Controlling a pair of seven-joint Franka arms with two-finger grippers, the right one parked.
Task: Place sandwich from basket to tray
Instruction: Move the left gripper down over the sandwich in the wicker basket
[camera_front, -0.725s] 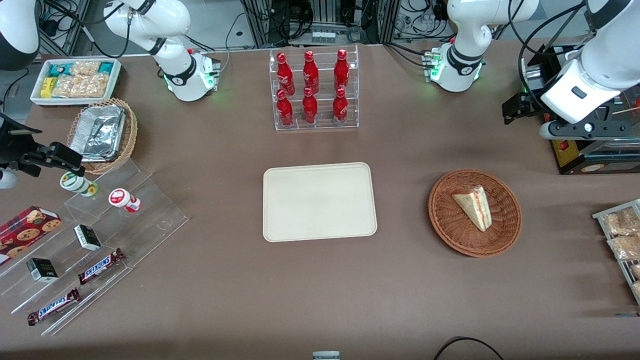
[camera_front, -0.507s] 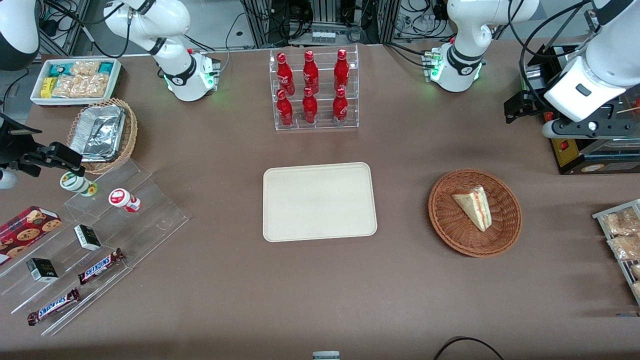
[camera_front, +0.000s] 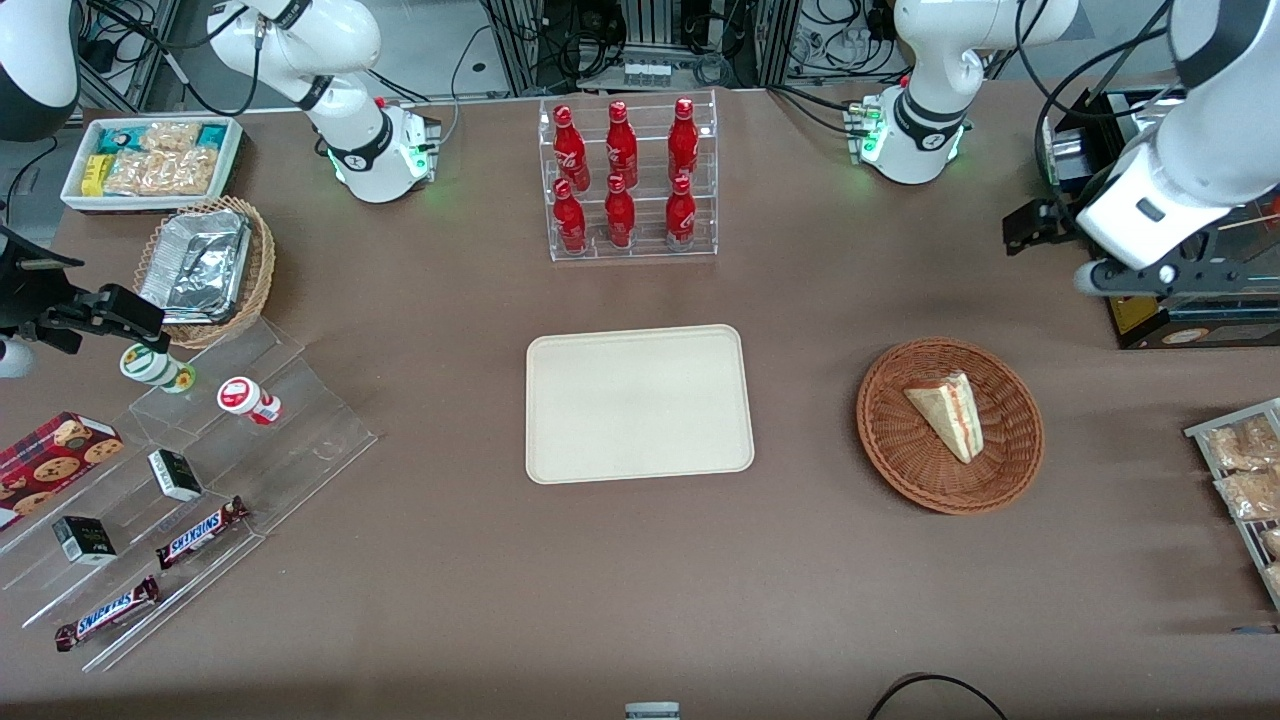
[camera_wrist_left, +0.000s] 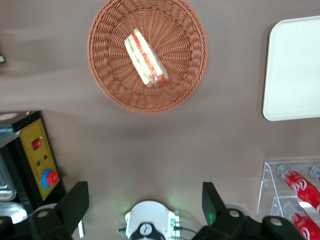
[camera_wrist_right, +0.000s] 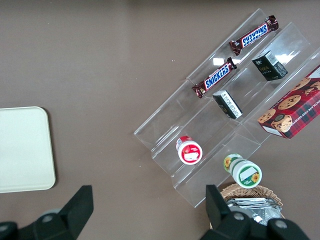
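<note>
Gripper (camera_wrist_left: 145, 210) up high at the working arm's end of the table, fingers (camera_wrist_left: 75, 205) spread wide and nothing between them, so it's carrying nothing at all. From the front you only catch the arm's white wrist and black hand over by the black control box (camera_front: 1180, 310), well apart from the basket (camera_front: 949, 425) and farther from the front camera than it. And the sandwich (camera_front: 947, 413)? Lying flat in the basket, pale wedge with its red and green filling edge showing, nothing touching it. The wrist camera looks straight down on it, basket and sandwich plain to see, with a corner of the tray (camera_wrist_left: 295, 70) just creeping in. That tray sits mid-table, bare, nearer the front camera than the rack of red bottles (camera_front: 625, 180). So by my reckoning the job has barely begun: no grasp, no lift, nothing delivered. Everything remains — come over the basket, drop down, pinch that wedge, carry it across and set it on the tray.
</note>
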